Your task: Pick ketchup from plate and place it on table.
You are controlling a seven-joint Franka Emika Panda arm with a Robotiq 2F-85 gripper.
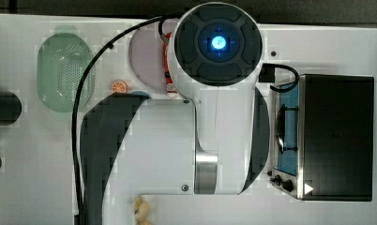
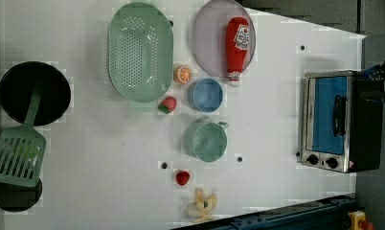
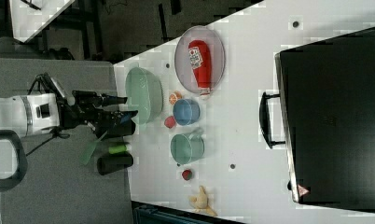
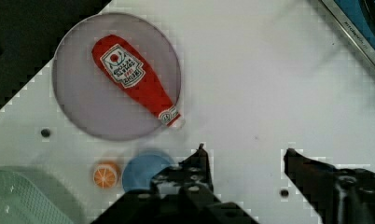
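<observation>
Red ketchup (image 1: 168, 70) — half hidden by arm | plate (image 1: 147, 56) — part covered

Four downward views sharing the plate (image 2: 209, 33)

In the top view, the arm (image 1: 196, 117) hides part of the plate (image 1: 147, 61) and part of the ketchup (image 1: 168, 70).
</observation>
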